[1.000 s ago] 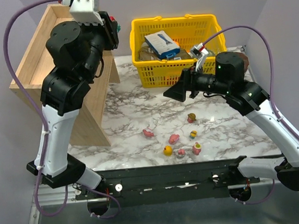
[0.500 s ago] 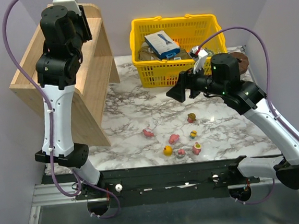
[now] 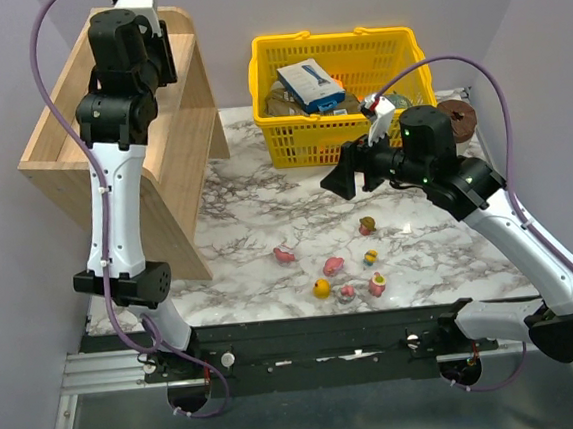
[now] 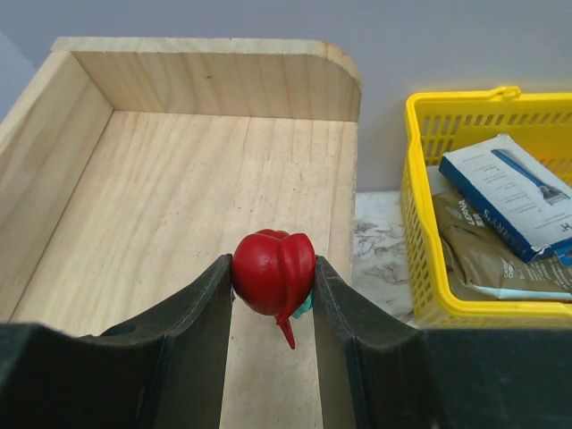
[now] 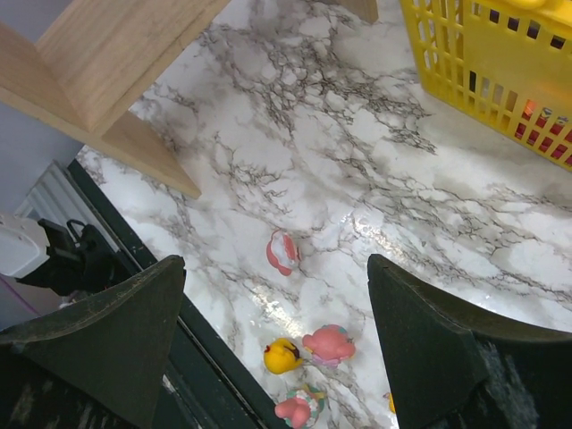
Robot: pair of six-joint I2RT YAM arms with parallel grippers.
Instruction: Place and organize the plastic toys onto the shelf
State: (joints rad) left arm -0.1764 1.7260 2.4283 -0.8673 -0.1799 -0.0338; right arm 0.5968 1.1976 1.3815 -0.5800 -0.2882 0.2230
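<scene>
**Red toy gripped over the shelf, right gripper open above the table**

The left arm stands almost straight up from its base, and its wrist bends over the light-wood shelf (image 3: 55, 144). The left gripper (image 4: 273, 279) is closed on a red toy (image 4: 268, 264). The toy is pinched between the two black fingers, with a thin red point hanging down from it and a bit of teal behind. It is above the bare board of the shelf, nearer to the side wall that faces the basket. Whether it touches the wood I cannot tell. The right arm reaches forward and to the left with a bent elbow. The right gripper (image 3: 337, 182) hangs over the marble table (image 3: 246, 208) with its jaws wide apart and holds nothing.

The blue and white box (image 4: 509, 192) in the yellow basket (image 4: 416, 268) carries print, and so does the brown packet (image 4: 474, 255) under it. The letters are too small to read.

Several small toys lie on the table toward its front edge, well apart from the shelf. In the right wrist view a pink-red toy (image 5: 283, 252) shows between the open fingers. A yellow toy (image 5: 282, 356) lies just beside a pink toy (image 5: 329, 344). An olive toy (image 3: 368, 225) lies farther back, near the right gripper. The basket stands behind that gripper, at the far side of the table. A dark brown round thing (image 3: 456, 116) lies just to the right of the basket.
</scene>
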